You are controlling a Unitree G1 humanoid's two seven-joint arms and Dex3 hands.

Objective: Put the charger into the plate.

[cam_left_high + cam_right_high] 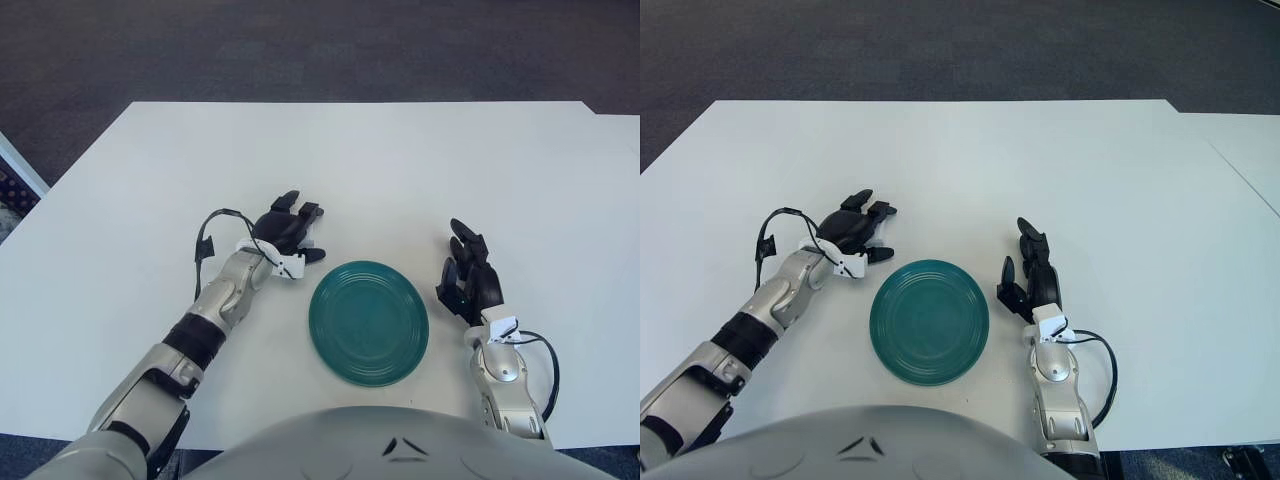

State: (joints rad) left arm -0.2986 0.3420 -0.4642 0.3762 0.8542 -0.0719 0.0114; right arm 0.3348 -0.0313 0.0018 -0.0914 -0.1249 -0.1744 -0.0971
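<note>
The teal plate (369, 321) lies on the white table near its front edge, and nothing is in it. My left hand (284, 231) hovers low just beyond the plate's upper-left rim, its back turned towards me. No charger shows in full anywhere on the table; a whitish thing, likely the charger, shows partly from under that hand, between its fingers and thumb. My right hand (468, 279) shows to the right of the plate, fingers stretched out and holding nothing.
The white table (400, 170) stretches wide beyond both hands. A black cable loop (207, 238) sticks out at my left wrist, and another (540, 360) curls at my right wrist. Dark carpet lies past the far edge.
</note>
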